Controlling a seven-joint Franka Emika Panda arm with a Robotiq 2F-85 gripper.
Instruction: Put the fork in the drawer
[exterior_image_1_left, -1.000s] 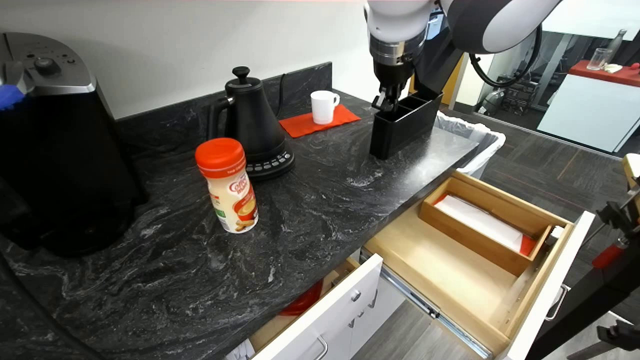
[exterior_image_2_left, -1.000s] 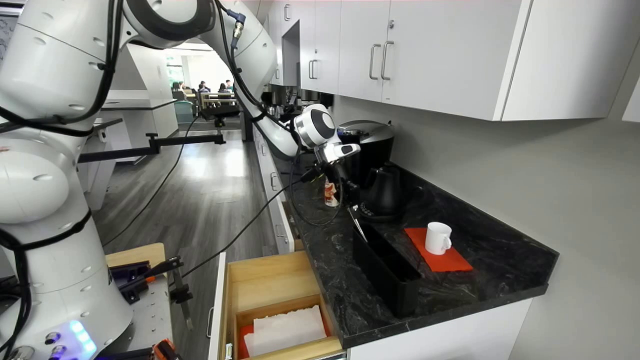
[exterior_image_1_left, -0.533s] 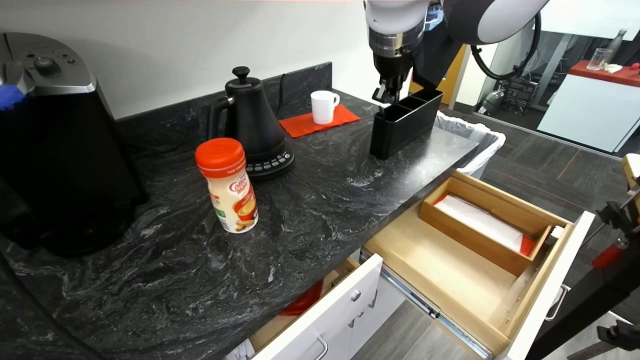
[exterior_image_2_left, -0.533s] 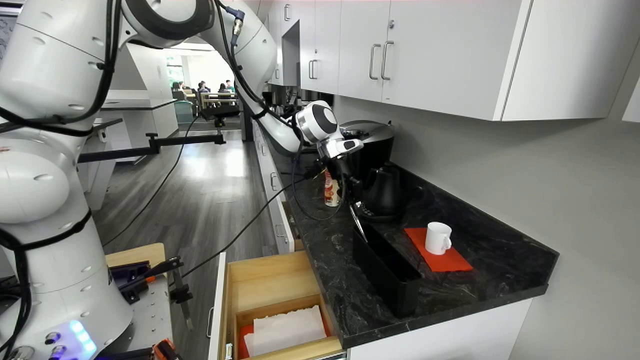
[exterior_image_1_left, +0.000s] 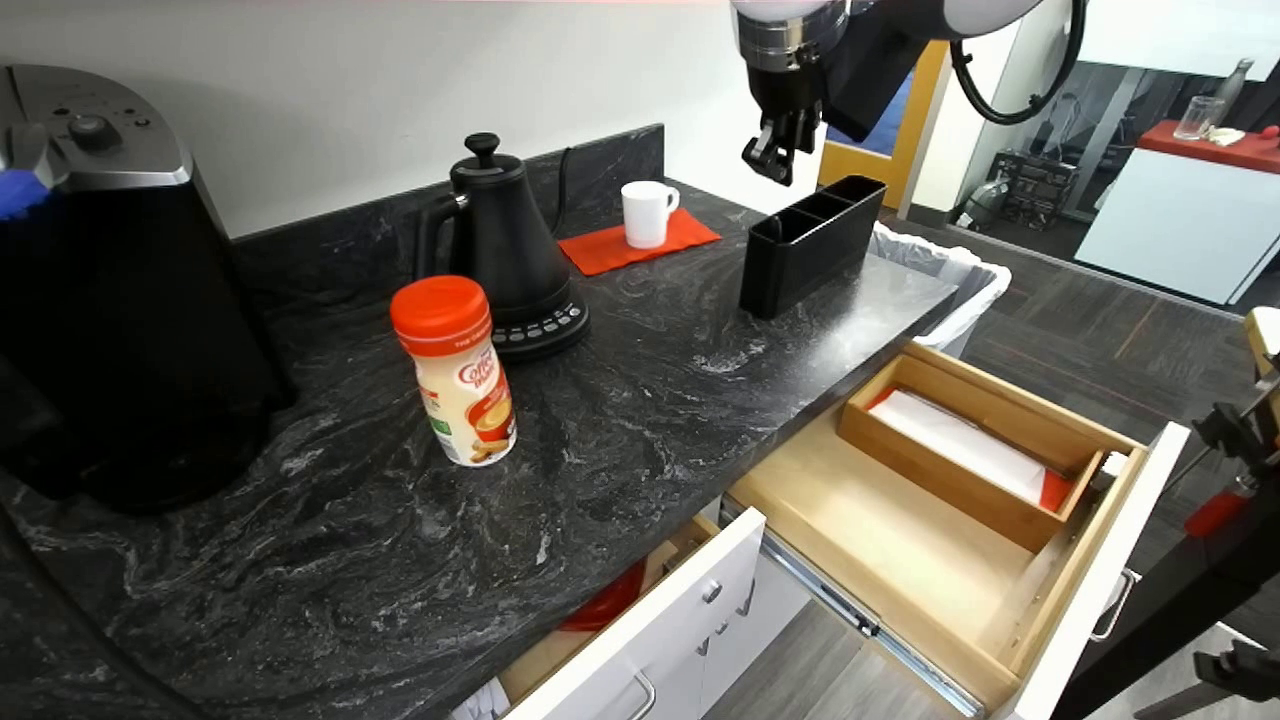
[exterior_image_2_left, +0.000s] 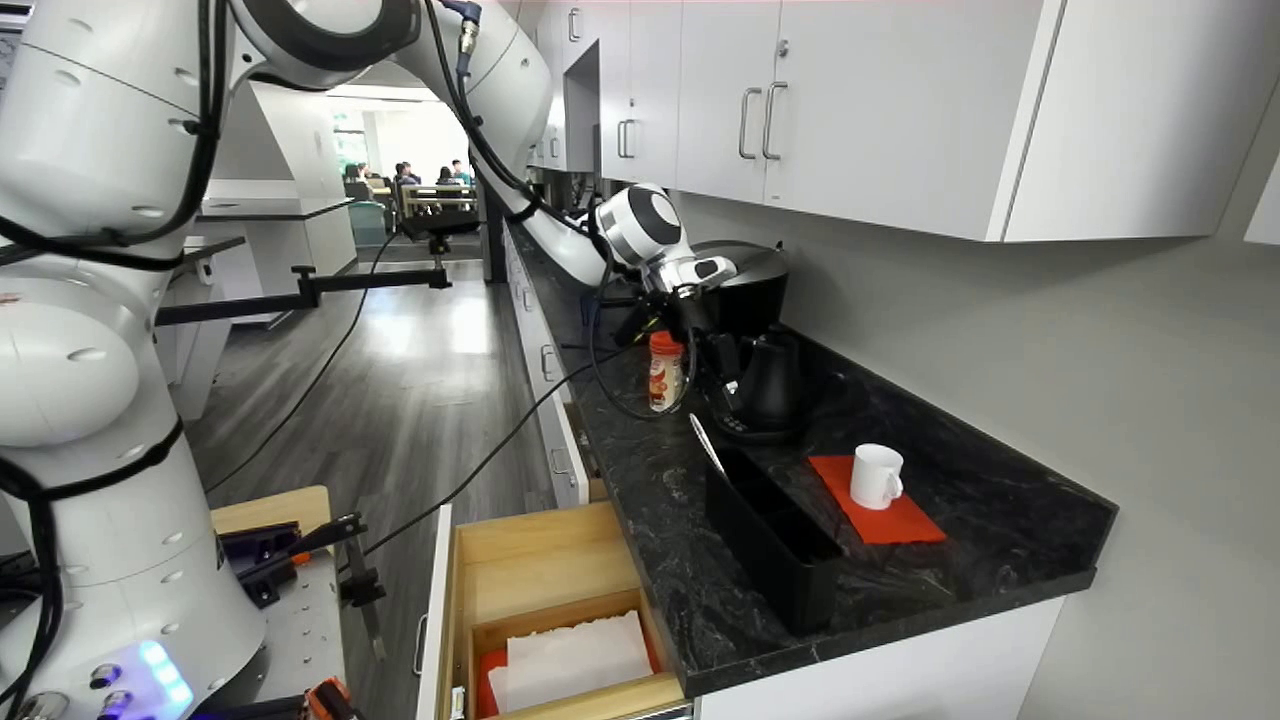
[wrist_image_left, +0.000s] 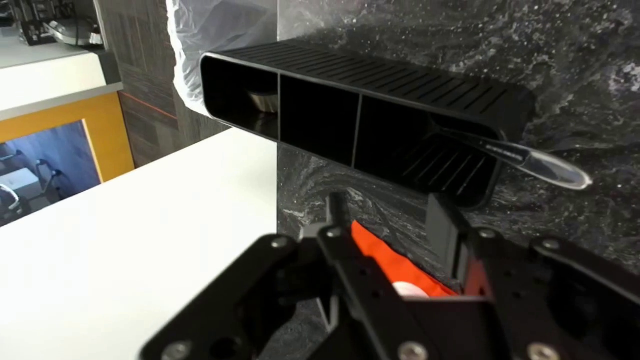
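My gripper (wrist_image_left: 387, 215) is open with nothing between its fingers in the wrist view. It hangs above the black holder in an exterior view (exterior_image_1_left: 770, 160). A shiny utensil (wrist_image_left: 552, 167) leans out of the holder's end compartment, apart from my gripper. It also shows in an exterior view (exterior_image_2_left: 706, 443). Its lower end is hidden in the dark compartment, so I cannot tell whether it is the fork. The wide light-wood drawer (exterior_image_1_left: 900, 510) is pulled open below the counter and also shows in an exterior view (exterior_image_2_left: 540, 565). Its divided section holds white paper over red.
The black holder (exterior_image_1_left: 800, 260) stands near the counter's end. A white mug (exterior_image_1_left: 645, 215) on a red napkin (exterior_image_1_left: 595, 250), a black kettle (exterior_image_1_left: 515, 230) and a creamer bottle (exterior_image_1_left: 460, 380) stand on the dark counter. Another drawer (exterior_image_1_left: 670, 620) is partly open.
My gripper has risen from the holder and moved away from the utensil's handle. The utensil's handle end has shifted slightly and now leans free in the holder. The drawer has not moved.
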